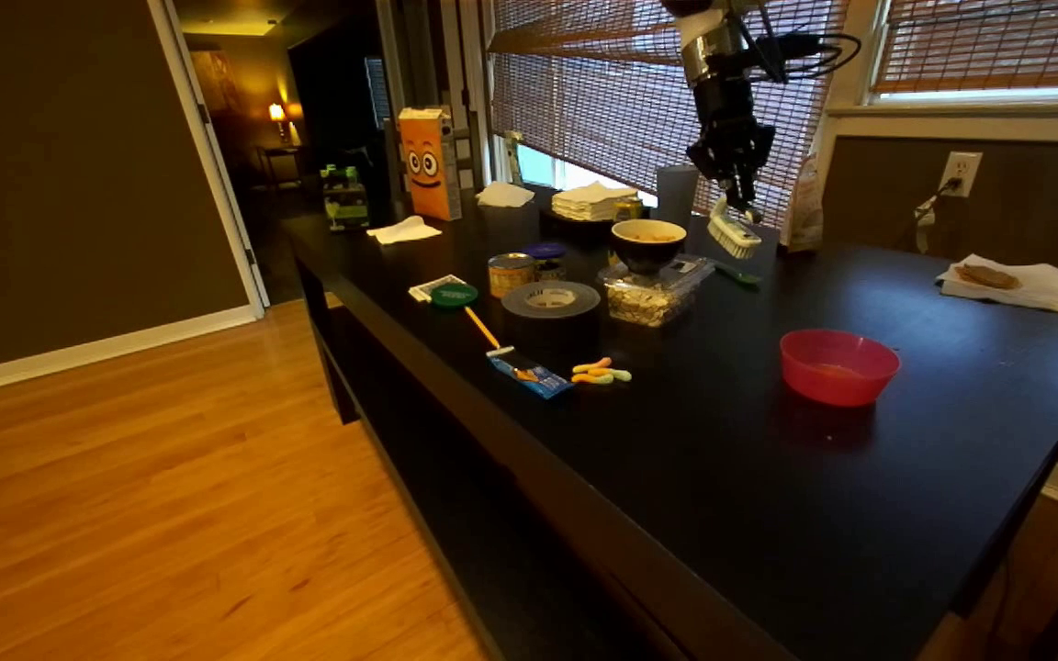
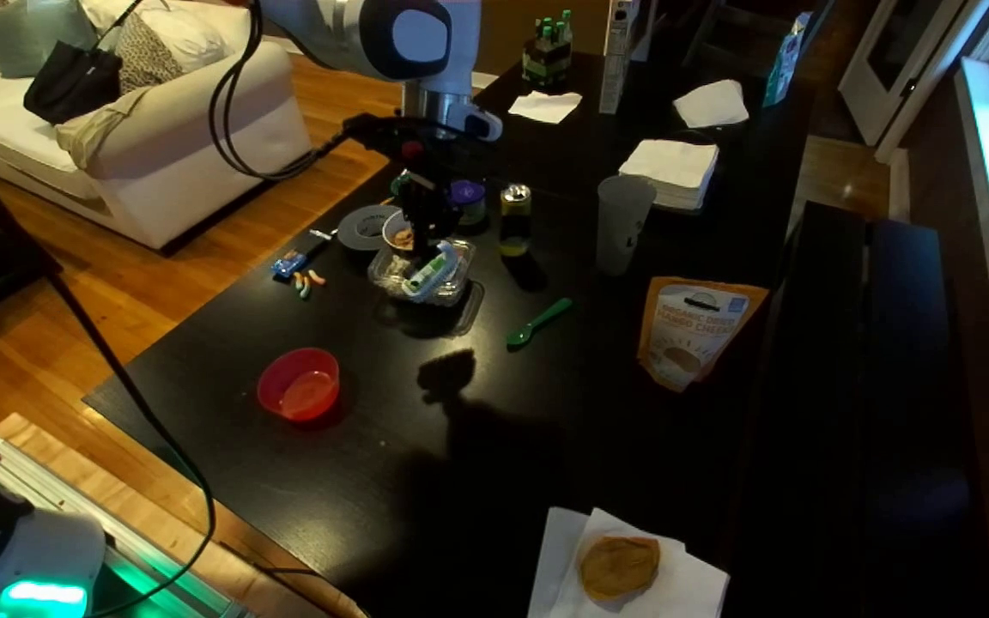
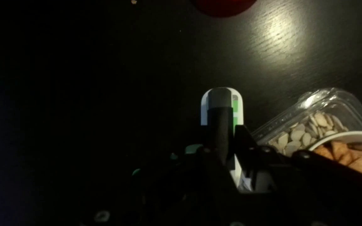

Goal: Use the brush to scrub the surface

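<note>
Pinching scrub brush (image 1: 734, 233) by handle in end effector (image 1: 739, 204), bristles-down above bench (image 1: 694, 477), presumably for scrubbing contact. Held aloft near seed-filled clamshell (image 3: 311, 99), likely for clearance; not touching bench, so needing descent, clear of red bowl (image 1: 837, 378).

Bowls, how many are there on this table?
2: the red bowl, on the tabletop, and the dark bowl, apparently atop the clear seed container. Others may be hidden.

Both exterior views share the tabletop (image 1: 722, 459), slanting down across it; the wrist view faces down, closer.
</note>
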Controlling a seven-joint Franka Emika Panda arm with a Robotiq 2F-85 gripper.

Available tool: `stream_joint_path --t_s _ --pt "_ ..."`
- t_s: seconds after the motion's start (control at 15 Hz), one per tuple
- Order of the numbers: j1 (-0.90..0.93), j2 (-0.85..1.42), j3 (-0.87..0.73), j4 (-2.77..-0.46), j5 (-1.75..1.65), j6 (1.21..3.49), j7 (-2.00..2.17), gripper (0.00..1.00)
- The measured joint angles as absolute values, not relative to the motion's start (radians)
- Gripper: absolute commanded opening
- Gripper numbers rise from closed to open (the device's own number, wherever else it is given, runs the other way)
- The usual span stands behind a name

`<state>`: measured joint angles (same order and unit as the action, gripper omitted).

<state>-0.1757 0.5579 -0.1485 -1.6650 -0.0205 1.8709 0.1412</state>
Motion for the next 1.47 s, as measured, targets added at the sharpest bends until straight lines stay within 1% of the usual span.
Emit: stream_joint_path --t_s 0.2,0.47,0.53,0.73,0.8,1.47 --pt "-0.163 0.608 -0.177 -1.63 -0.06 1.907 0.219 0.06" --pt "-0.148 0.662 -0.21 -1.591 -0.126 1.9 0.278 0.06" --pt "-0.148 0.675 -0.21 -1.58 -0.132 1.883 0.272 0.22" --pt "-0.148 0.713 -0.209 -1.548 -0.132 1.822 0.251 0.22" --pt "-0.148 0.72 -0.209 -1.541 -0.132 1.817 0.249 0.06" --pt "-0.148 0.777 -0.188 -1.518 -0.132 1.855 0.193 0.06"
